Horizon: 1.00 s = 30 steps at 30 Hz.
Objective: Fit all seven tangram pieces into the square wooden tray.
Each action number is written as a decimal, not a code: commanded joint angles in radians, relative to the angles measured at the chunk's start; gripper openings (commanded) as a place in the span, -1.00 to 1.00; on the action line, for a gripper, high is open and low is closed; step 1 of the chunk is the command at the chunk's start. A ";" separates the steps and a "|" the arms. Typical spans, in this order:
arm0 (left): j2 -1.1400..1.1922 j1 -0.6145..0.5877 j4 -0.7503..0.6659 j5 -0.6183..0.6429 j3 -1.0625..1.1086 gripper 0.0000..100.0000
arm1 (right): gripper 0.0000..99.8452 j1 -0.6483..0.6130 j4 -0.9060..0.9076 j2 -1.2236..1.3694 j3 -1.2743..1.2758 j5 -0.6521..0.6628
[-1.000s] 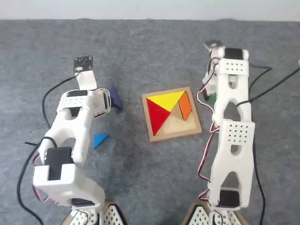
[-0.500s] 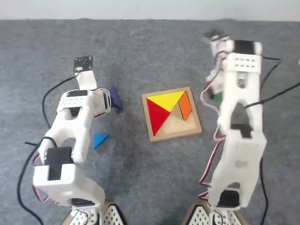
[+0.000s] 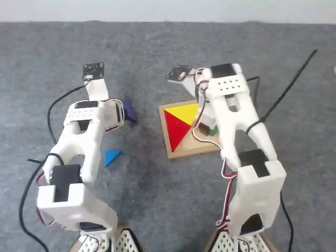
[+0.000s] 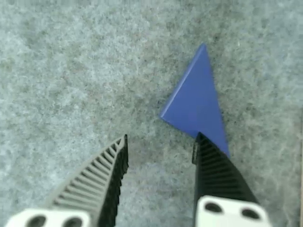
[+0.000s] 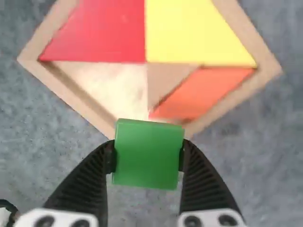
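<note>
The square wooden tray holds a red triangle, a yellow triangle and an orange parallelogram. My right gripper is shut on a green square, held above the tray's corner beside the orange piece. My left gripper is open on the cloth at a dark blue triangle. One finger overlaps that triangle's edge.
A light blue triangle lies on the grey cloth beside the left arm. Part of the tray's floor is bare wood. The right arm covers the tray's right half in the high view.
The right arm has swung left from beside the tray to over it, carrying the green square. The left arm has kept still.
</note>
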 commanded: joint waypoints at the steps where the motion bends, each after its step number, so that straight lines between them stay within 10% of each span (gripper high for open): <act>1: -0.035 0.000 -0.021 -0.018 -0.022 -0.56 | -0.98 -0.027 -0.027 -0.007 -0.009 0.043; 30: -0.037 0.044 0.005 -0.015 -0.018 -0.56 | -0.74 -0.117 -0.266 -0.001 0.183 -0.112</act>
